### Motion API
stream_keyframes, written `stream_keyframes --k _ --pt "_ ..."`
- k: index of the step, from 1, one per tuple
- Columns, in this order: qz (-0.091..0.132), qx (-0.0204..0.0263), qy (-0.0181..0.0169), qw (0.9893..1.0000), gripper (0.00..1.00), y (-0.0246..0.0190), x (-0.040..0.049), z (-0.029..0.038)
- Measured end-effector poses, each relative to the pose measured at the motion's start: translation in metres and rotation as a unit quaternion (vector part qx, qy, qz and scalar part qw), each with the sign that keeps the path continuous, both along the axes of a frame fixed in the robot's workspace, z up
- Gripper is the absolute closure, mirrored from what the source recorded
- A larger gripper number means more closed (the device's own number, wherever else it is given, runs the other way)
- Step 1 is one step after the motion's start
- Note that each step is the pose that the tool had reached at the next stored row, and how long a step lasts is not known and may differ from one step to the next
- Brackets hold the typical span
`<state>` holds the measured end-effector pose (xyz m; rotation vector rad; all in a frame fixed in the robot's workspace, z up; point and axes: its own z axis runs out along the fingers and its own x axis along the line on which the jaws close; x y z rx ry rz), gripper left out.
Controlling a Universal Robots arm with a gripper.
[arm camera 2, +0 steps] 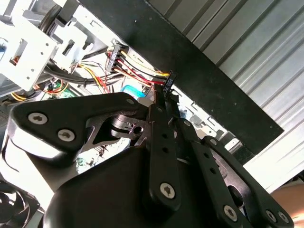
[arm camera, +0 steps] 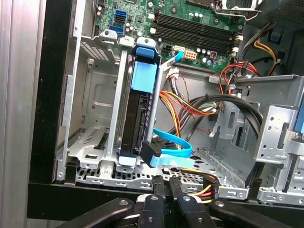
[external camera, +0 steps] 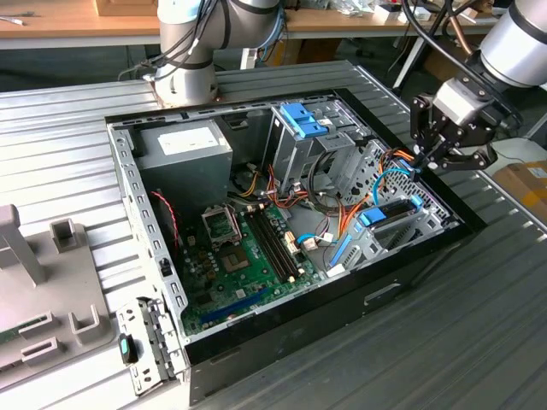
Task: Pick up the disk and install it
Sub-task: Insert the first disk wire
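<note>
The arm (external camera: pixel 513 43) comes in from the exterior view's right and bends down over the far-right edge of the open case (external camera: pixel 410 273), which lies on its side on the ribbed table (external camera: pixel 479 342). Its hand (external camera: pixel 433 161) hangs just above the corner of the case where the drive cage stands, fingers pointing down toward the cables.

In both wrist views the fingers (arm camera: pixel 164 192) look pressed together, and between their tips sits a small black plug (arm camera 2: pixel 168 81) on a bundle of red, yellow and black wires (arm camera 2: pixel 137 64); the grip seems to be on that plug, though the tips partly hide it. The wires run off into the case beside the white metal bays (arm camera 2: pixel 28 47).

The disk (arm camera: pixel 137 118) stands on edge inside the cage (arm camera: pixel 90 109), its blue carrier tab (arm camera: pixel 143 76) uppermost in the first wrist view, with a blue data cable (arm camera: pixel 171 149) hanging loose near the hand. In the exterior view the disk (external camera: pixel 395 210) sits in the cage just below the hand. The motherboard (external camera: pixel 248 248) lies on the case floor to the left of it.
</note>
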<state>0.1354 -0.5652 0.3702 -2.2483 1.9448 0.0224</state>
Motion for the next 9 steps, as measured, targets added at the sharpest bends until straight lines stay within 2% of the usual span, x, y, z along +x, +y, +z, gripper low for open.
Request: stream_keyframes --k 7,9 --pt "-0.001 0.0001 -0.0002 1.0 0.84 -0.0015 -0.0171 0.0" --pt "-0.004 0.0001 -0.0002 1.0 0.84 -0.0015 -0.0197 -0.0002"
